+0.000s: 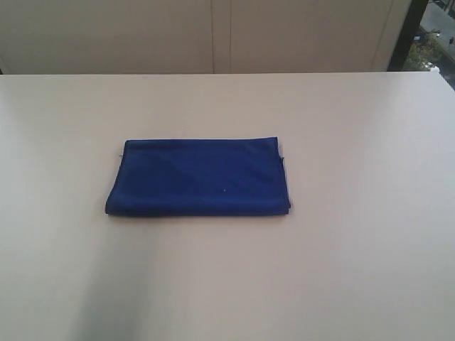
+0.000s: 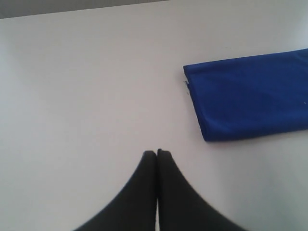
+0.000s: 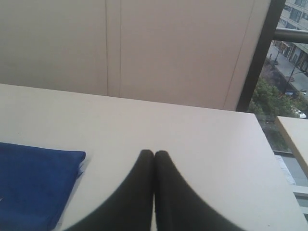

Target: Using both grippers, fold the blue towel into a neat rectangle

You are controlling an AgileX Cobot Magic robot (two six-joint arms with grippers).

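You have a pale table (image 1: 355, 270); beyond its far edge stands a beige panelled wall (image 1: 213, 35), and past its far right corner a window (image 1: 437, 32) shows trees (image 3: 269, 96)

Pale cream table (image 1: 355, 270) across the whole foreground, matte, in soft, even daylight. Behind its far edge, a beige panelled wall (image 1: 106, 35) with thin vertical seams (image 1: 212, 35). At far right, a dark window frame (image 1: 407, 39) beside a window (image 1: 437, 32). Beyond the glass, green trees (image 3: 269, 98), a street (image 3: 288, 65) and a grey building (image 3: 298, 12). Just right of the table, the edge of a second pale tabletop (image 3: 294, 139).
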